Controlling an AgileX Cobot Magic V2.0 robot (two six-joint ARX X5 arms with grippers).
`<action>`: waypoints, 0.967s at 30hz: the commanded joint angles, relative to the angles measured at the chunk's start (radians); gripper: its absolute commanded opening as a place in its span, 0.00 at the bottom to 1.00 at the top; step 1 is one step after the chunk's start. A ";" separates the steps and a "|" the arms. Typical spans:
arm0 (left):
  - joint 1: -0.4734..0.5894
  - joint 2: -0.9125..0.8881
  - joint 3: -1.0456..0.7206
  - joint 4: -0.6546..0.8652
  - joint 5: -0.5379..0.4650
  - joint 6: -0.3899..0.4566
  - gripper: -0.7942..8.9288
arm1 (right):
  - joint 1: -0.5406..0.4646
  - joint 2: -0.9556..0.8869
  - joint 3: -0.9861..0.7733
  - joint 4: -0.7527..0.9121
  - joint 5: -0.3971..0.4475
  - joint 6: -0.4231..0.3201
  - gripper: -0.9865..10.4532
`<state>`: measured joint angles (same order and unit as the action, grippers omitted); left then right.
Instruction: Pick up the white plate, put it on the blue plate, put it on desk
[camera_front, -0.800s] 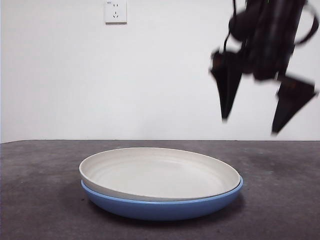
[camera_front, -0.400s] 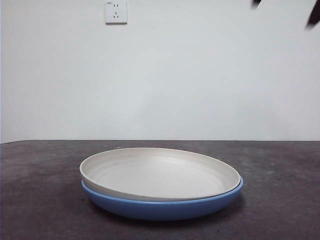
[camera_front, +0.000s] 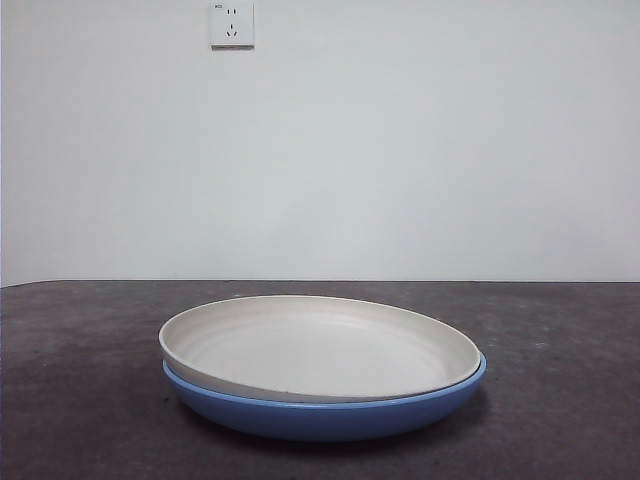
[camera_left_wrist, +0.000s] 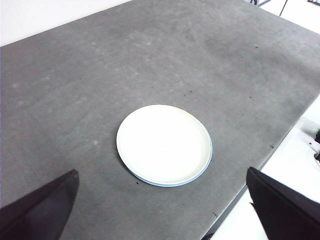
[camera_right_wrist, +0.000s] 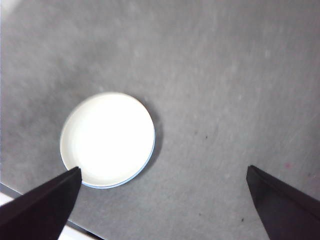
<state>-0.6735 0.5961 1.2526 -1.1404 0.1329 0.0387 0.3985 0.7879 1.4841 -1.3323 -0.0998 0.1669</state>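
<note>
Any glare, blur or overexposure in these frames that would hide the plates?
Front view: sharp, evenly lit, white plate and blue plate both clear, soft shadow beneath. Left wrist view: white plate bright but its outline crisp. Right wrist view: soft and hazy, white plate blown out to featureless white, blue plate only a thin rim.

A: What is mounted at the upper left of the front view?
B: A square white plastic wall socket (camera_front: 231, 23) with dark slots.
A: And behind it?
B: A plain white wall (camera_front: 400, 150) spanning the frame's upper half.
</note>
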 joint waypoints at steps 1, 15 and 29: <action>-0.008 0.004 0.010 0.011 -0.002 -0.002 0.76 | 0.006 -0.058 0.019 -0.024 0.004 -0.037 0.60; -0.008 0.004 0.010 0.011 -0.002 -0.002 0.59 | 0.006 -0.157 0.019 -0.079 -0.001 -0.037 0.48; -0.008 0.004 0.010 0.011 -0.002 -0.028 0.11 | 0.005 -0.157 0.020 -0.076 -0.004 -0.037 0.11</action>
<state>-0.6735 0.5961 1.2526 -1.1408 0.1329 0.0128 0.3985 0.6250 1.4860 -1.3415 -0.1028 0.1345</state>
